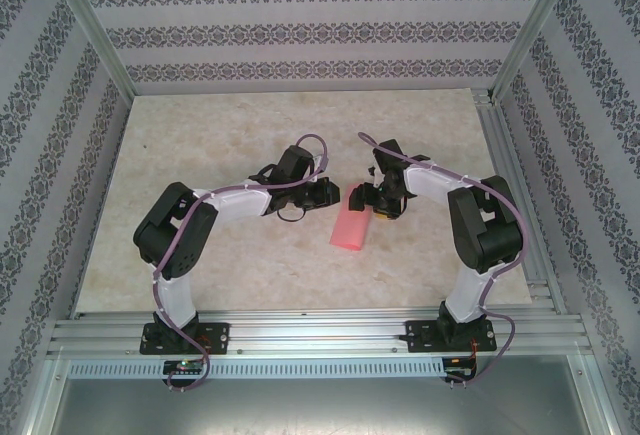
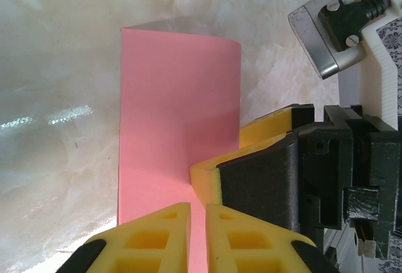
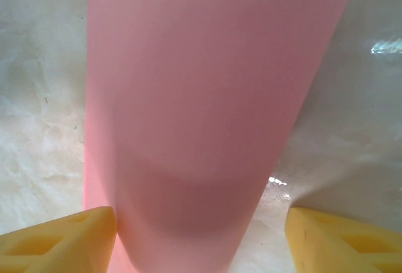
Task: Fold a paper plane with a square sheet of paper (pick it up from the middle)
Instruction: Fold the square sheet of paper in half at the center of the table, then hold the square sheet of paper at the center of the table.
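Square sheet of paper [image 1: 350, 227] sits folded mid-table [image 1: 250, 275] between my arms, long axis running near-to-far. I can't see its far end beneath the grippers. Left gripper [image 2: 198, 223] hovers near it; right gripper [image 3: 201, 223] stands spread, paper bulging blurred between.

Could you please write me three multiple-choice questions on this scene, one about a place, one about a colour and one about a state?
1. Where is the sheet of paper?
A) at the table's far left corner
B) between the left gripper and the right gripper
C) on the metal rail

2. What colour are the fingers?
A) blue
B) white
C) yellow

3. How do the right gripper's jaws stand?
A) wide apart
B) shut tight
C) clamped on a cable

Answers:
1 B: the top view shows it between them.
2 C: both wrist views show yellow fingers.
3 A: its fingers sit at opposite edges of the right wrist view, with the paper between them.
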Available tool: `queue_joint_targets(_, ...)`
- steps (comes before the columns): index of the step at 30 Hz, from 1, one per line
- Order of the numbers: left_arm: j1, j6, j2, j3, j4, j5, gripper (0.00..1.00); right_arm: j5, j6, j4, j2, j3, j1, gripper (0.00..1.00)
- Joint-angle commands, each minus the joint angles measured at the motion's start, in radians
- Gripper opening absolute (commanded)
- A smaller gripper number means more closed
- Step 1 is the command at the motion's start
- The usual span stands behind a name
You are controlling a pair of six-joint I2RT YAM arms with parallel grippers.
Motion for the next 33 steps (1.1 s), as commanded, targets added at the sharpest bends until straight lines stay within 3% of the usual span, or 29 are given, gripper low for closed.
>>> queue_joint_targets(1,-0.013,-0.013,0.017,0.014,0.031,0.005,0.16,0.07,0.005,0.017,0.022,0.002,-0.005,0.73)
queue_joint_targets(33,-0.043,-0.111,0.173,0.074,0.095,0.08,0.12,0.105,0.026,0.022,0.066,-0.01,0.0,0.73)
